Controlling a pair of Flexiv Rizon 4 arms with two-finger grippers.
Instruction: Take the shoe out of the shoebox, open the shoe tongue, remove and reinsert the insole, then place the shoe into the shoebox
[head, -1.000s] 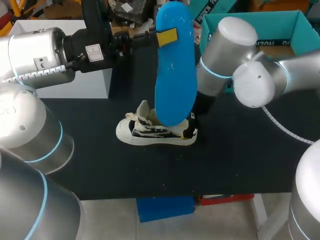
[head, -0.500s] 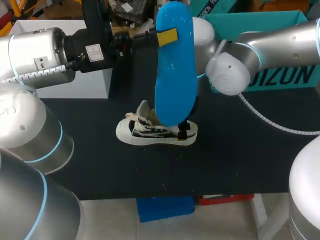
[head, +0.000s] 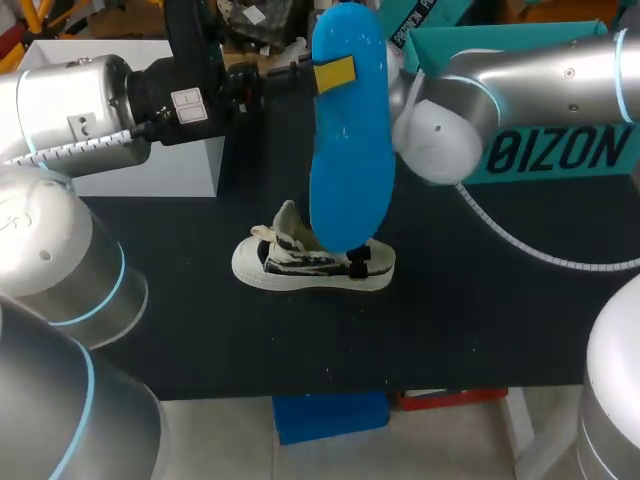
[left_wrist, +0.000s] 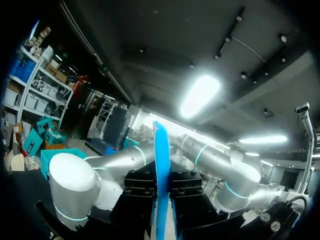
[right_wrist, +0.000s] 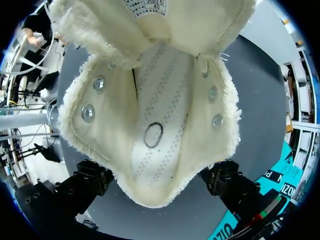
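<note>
The blue insole (head: 350, 130) hangs upright above the table, its lower end well above the shoe (head: 300, 268). My left gripper (head: 335, 72) is shut on the insole near its upper end; in the left wrist view the insole (left_wrist: 161, 170) stands edge-on between the black fingers of that gripper (left_wrist: 161, 205). The white shoe lies on the black table with its tongue (right_wrist: 165, 20) pulled up and its inside (right_wrist: 155, 115) bare. My right gripper (right_wrist: 157, 187) is open at the heel, one finger on each side. In the head view the insole mostly hides the right gripper (head: 362, 262).
The teal shoebox (head: 560, 150) stands at the back right, partly behind my right arm. A white box (head: 150, 170) sits at the back left under my left arm. Black tabletop (head: 480, 320) spreads out in front of and to the right of the shoe.
My right arm has swung its elbow up and back toward the shoebox, and its gripper has shifted slightly along the heel. The left arm, the insole and the shoe have stayed put.
</note>
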